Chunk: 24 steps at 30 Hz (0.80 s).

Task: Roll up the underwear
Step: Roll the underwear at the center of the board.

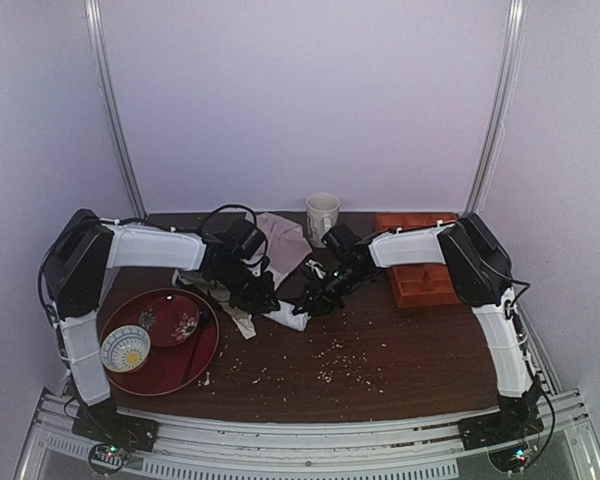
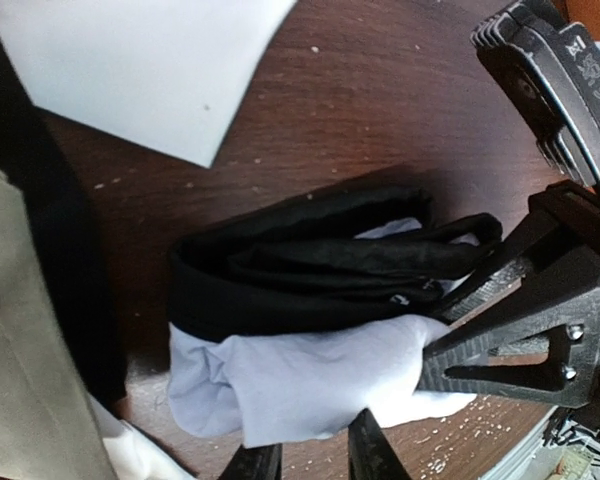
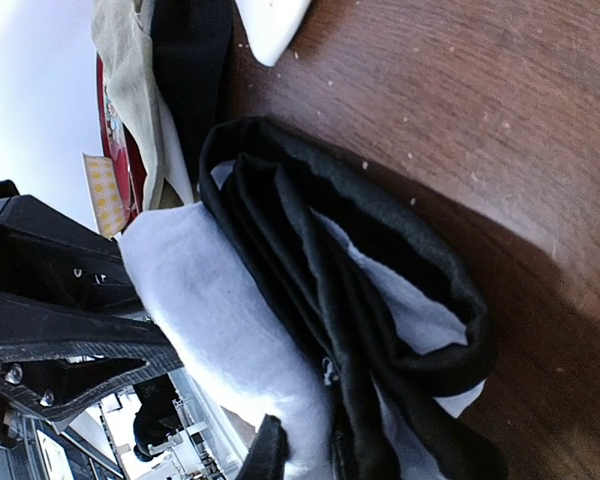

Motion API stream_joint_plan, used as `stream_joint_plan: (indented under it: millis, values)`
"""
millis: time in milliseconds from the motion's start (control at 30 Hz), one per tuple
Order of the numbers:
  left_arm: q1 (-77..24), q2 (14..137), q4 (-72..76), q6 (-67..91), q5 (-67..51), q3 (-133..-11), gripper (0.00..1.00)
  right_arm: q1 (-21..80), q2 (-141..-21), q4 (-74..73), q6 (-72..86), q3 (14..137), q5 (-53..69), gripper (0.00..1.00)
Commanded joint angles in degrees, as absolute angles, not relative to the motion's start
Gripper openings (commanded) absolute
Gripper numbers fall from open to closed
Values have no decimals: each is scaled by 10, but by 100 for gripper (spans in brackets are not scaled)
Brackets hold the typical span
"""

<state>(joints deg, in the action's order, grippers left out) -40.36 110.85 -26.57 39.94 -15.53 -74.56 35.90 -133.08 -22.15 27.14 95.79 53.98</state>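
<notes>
The underwear (image 1: 288,318) lies rolled into a thick bundle at the table's middle, white fabric on one side and black hems folded on the other. It fills the left wrist view (image 2: 310,340) and the right wrist view (image 3: 280,300). My left gripper (image 1: 270,300) is at the bundle's left side. Its jaws stand a narrow gap apart (image 2: 315,445), the tips hidden under the white fabric. My right gripper (image 1: 315,298) closes on the bundle's other end (image 2: 435,330). In its own view only one finger (image 3: 270,450) shows beside the fabric.
An olive-beige garment (image 2: 30,350) lies just left of the bundle. A pale pinkish-grey cloth (image 1: 280,240) and a white mug (image 1: 322,215) are behind. A red plate (image 1: 195,365) with a bowl (image 1: 125,348) is at front left. An orange tray (image 1: 420,285) is at right. Crumbs dot the table.
</notes>
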Motion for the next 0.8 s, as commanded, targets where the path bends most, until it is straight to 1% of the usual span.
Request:
stream_joint_plan:
  millis: [0,133,267,500,767]
  values:
    - [-405,1053,-286,403,-112,-730,30,362,-1366,-267,257,962,470,0]
    - [-406,997,-294,395,-114,-724,30,364,-1365,-268,257,967,467,0]
    - [-413,979,-278,387,-143,-728,30,366,-1366,-272,256,973,465,0]
    - [-434,1033,-239,395,-195,-737,30,367,-1367,-277,256,975,465,0]
    - [-433,1079,-256,394,-153,-750,30,367,-1366,-277,254,972,467,0]
